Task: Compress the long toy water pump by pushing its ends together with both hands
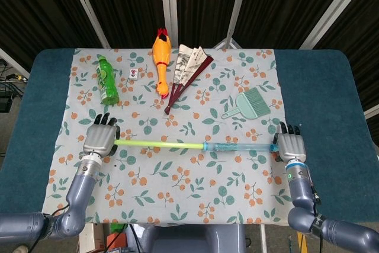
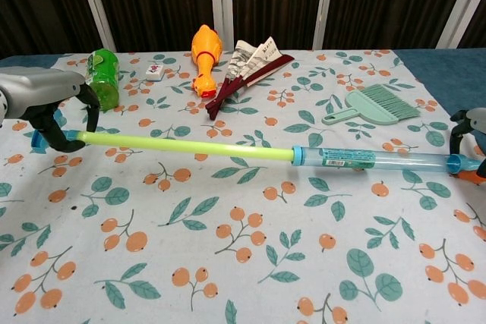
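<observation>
**Toy water pump held at both ends, still fully extended**

The long toy water pump lies across the front half of the floral tablecloth, running nearly parallel to its front edge. Its yellow-green plunger rod stretches toward the left edge, and its clear blue barrel reaches toward the right edge. The rod looks almost wholly drawn out, so the compression appears barely begun.

The left hand curls its dark fingers around the rod's blue end cap and grips it. The right hand sits at the barrel's blue-tipped far end; whether it clasps the tip or only presses against it, I cannot tell. One hand at each end lets the arms push inward along the pump's axis — likely why it lies crosswise.

Toward the back edge, well apart from the pump, lie a green bottle, a small white tile, a rubber chicken and a folded fan — with a teal brush nearer the right edge.
</observation>
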Action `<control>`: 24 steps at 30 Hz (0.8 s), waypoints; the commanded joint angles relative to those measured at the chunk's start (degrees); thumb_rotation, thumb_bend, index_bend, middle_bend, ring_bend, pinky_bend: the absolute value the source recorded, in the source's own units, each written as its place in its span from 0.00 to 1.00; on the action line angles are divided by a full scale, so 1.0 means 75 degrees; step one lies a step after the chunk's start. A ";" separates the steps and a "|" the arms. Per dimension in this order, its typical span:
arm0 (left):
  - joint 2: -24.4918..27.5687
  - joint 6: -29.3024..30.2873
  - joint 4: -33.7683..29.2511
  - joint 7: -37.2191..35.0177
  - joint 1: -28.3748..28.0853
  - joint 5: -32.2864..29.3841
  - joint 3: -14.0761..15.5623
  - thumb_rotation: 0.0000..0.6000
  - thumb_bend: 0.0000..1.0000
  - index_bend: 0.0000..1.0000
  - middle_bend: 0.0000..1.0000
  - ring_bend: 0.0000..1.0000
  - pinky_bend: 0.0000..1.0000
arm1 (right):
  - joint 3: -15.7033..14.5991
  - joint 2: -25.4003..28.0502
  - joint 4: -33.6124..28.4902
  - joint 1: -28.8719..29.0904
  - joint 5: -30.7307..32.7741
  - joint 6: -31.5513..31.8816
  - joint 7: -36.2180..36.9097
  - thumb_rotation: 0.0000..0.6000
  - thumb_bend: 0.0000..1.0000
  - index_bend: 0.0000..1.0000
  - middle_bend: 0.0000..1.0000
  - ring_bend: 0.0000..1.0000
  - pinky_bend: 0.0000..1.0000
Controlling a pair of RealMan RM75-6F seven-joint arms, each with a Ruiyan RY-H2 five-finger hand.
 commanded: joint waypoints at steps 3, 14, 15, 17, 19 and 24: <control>-0.0010 0.0011 0.0002 0.0000 -0.0006 0.0005 0.0015 1.00 0.51 0.60 0.17 0.00 0.05 | 0.0015 -0.0026 -0.0013 0.0009 -0.0007 0.0016 0.0001 1.00 0.42 0.54 0.03 0.00 0.00; 0.0031 0.0063 -0.0056 -0.0068 0.0000 0.0065 -0.0001 1.00 0.51 0.60 0.17 0.00 0.05 | 0.0056 0.0000 -0.0126 0.0012 -0.0084 0.0126 0.0003 1.00 0.43 0.65 0.08 0.00 0.00; 0.0036 0.0070 -0.0076 -0.0079 0.0003 0.0078 -0.0001 1.00 0.51 0.61 0.17 0.00 0.05 | 0.0076 0.0013 -0.0170 0.0010 -0.0117 0.0159 0.0024 1.00 0.43 0.65 0.09 0.00 0.00; 0.0051 0.0085 -0.0131 -0.0090 0.0011 0.0100 0.0008 1.00 0.51 0.61 0.17 0.00 0.05 | 0.0096 0.0064 -0.0297 0.0003 -0.0203 0.0225 0.0048 1.00 0.43 0.65 0.09 0.00 0.00; 0.0067 0.0108 -0.0196 -0.0091 0.0015 0.0142 0.0019 1.00 0.51 0.61 0.17 0.00 0.05 | 0.0114 0.0130 -0.0444 0.0003 -0.0284 0.0279 0.0056 1.00 0.43 0.65 0.09 0.00 0.00; 0.0119 0.0246 -0.0420 -0.0098 0.0024 0.0281 -0.0002 1.00 0.51 0.61 0.17 0.00 0.05 | 0.0183 0.0349 -0.0936 0.0022 -0.0431 0.0469 0.0000 1.00 0.43 0.66 0.09 0.00 0.00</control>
